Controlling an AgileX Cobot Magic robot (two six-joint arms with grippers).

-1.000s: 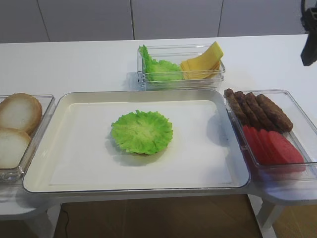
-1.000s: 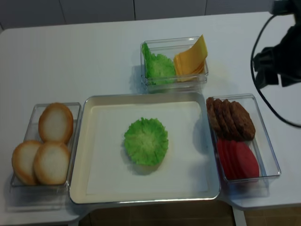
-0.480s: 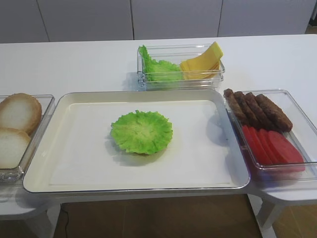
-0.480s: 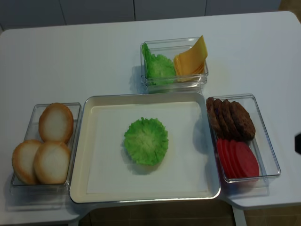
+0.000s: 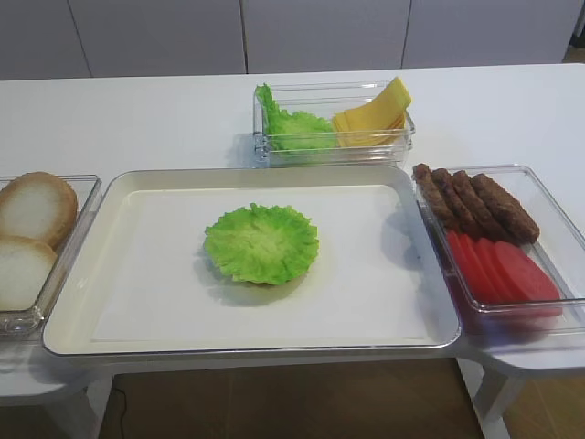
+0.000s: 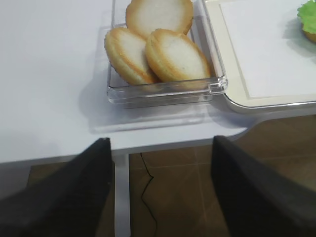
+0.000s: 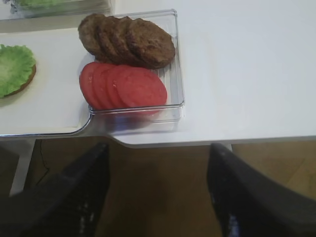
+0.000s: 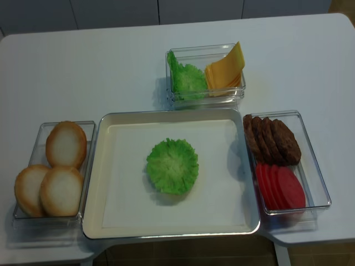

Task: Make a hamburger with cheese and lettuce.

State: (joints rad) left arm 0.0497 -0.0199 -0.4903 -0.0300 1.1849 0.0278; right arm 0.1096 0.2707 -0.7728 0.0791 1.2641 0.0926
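We see the hamburger (image 7: 22,85) in the middle of the white tray (image 5: 137,274), only a brown sliver of bun showing in the right wrist view under the lettuce (image 5: 261,242) that covers it. The cheese (image 5: 373,114) stands fanned in the clear box (image 5: 329,151) behind the tray, sharing it with spare green leaves; its slices lean up and to the right.

What we judge the next move turns on is where the cheese lies from each arm: it sits at the right end of the far box, just beyond the tray's back right corner. Our right pincer (image 7: 158,192) hangs off the near right edge of the tabletop (image 8: 111,72), below the box of brown patties (image 7: 133,39) and red slices (image 7: 126,86), so the cheese is up and leftward from it. Our left pincer (image 6: 160,190) hangs off the near left edge by the spare buns (image 6: 158,49), well apart from the cheese. We judge the right arm the nearer.

Both pincers stand with jaws spread wide and carry nothing.

A second ago a dark arm showed at the right edge of both high views; now neither high view shows any arm.
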